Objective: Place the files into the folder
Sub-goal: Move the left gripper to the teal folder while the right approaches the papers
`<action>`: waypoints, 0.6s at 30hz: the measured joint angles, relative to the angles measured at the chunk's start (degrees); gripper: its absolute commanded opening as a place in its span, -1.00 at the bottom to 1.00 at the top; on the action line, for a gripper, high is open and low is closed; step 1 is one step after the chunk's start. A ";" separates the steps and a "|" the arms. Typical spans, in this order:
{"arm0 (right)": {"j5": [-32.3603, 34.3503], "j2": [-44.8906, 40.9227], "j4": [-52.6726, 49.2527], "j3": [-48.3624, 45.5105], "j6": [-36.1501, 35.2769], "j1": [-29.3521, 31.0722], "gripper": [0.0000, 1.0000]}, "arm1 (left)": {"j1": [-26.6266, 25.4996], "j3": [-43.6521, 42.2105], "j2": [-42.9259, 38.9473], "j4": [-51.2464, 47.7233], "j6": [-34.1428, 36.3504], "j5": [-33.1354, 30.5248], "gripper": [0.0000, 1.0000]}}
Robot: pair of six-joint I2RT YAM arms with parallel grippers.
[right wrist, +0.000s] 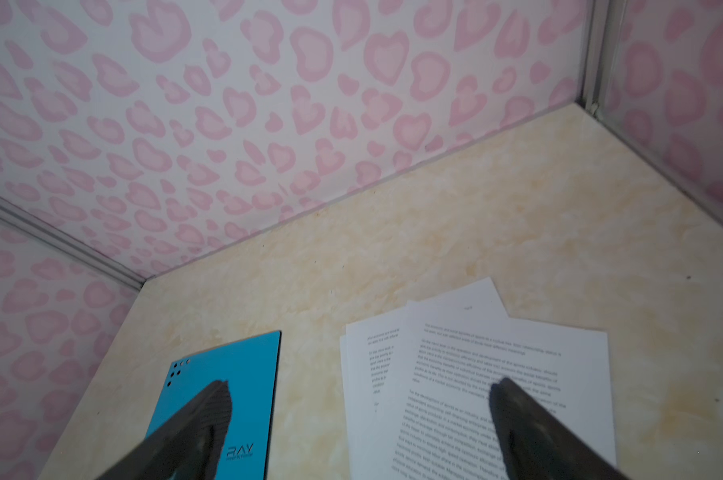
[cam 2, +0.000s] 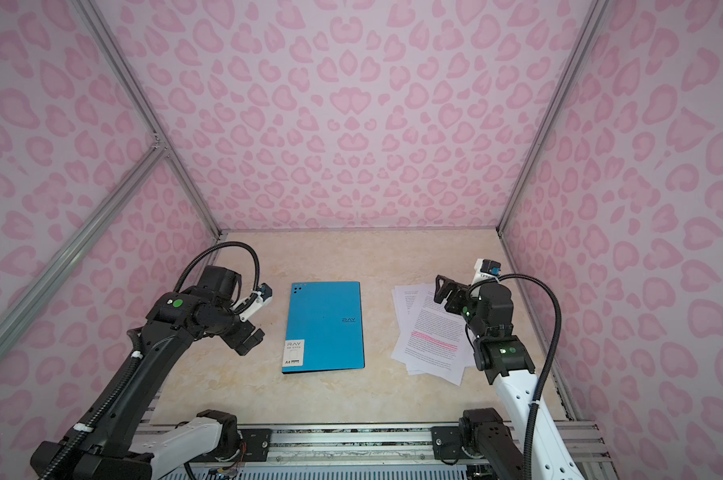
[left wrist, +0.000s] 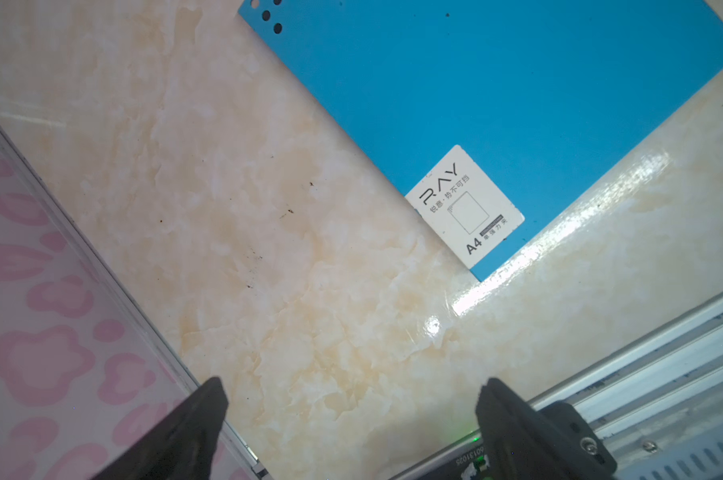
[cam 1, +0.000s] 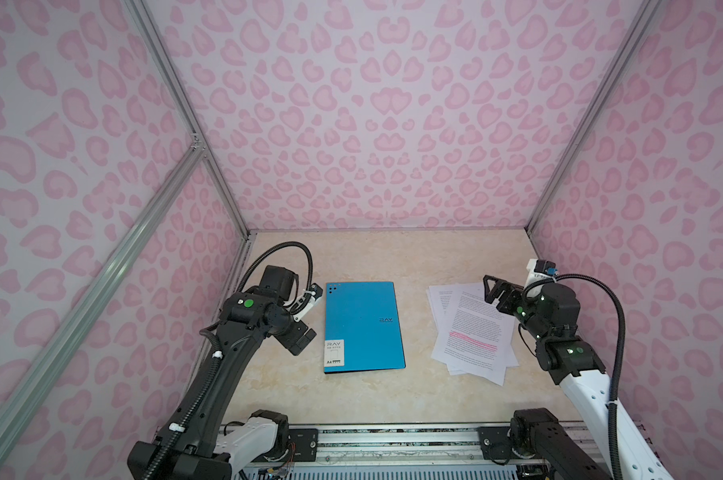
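The files [cam 1: 472,332] lie on the table [cam 1: 393,257] in the lower right of both top views. They are a loose pile of white printed sheets, fanned so that their corners stick out at different angles. The top sheet has pink marked lines in its lower half. The folder [cam 1: 364,324] lies closed and flat at the lower middle of the frame, blue cover up, with a white label [cam 1: 334,353] at its lower left corner. Its edges run almost straight up and down the frame. A strip of bare table separates its right edge from the left edge of the files [cam 2: 430,332].

The right gripper [cam 1: 494,291] hangs over the upper right part of the pile. In the right wrist view its jaws stand wide apart [right wrist: 361,384] and hold nothing. One finger shows in front of the folder [right wrist: 243,374], one in front of the files [right wrist: 497,357].

The left gripper [cam 1: 305,338] is just beside the left edge of the folder [cam 2: 324,324], near the label. In the left wrist view its jaws are also wide apart [left wrist: 353,390] and empty, over bare table next to the folder [left wrist: 497,83].

Open table reaches from the upper edges of both things to the back wall [cam 1: 393,124]. A narrower band lies between their lower edges and the metal rail [cam 1: 393,440].
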 measured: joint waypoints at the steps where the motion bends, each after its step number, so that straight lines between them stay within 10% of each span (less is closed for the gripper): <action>1: -0.94 -0.26 -1.68 -0.28 0.74 0.00 0.99 | -1.62 -0.92 0.28 0.07 -0.02 -1.05 0.95; 18: -4.70 10.71 -17.42 -2.67 5.35 15.80 0.99 | -25.03 -14.27 3.02 14.27 -3.61 -12.26 0.95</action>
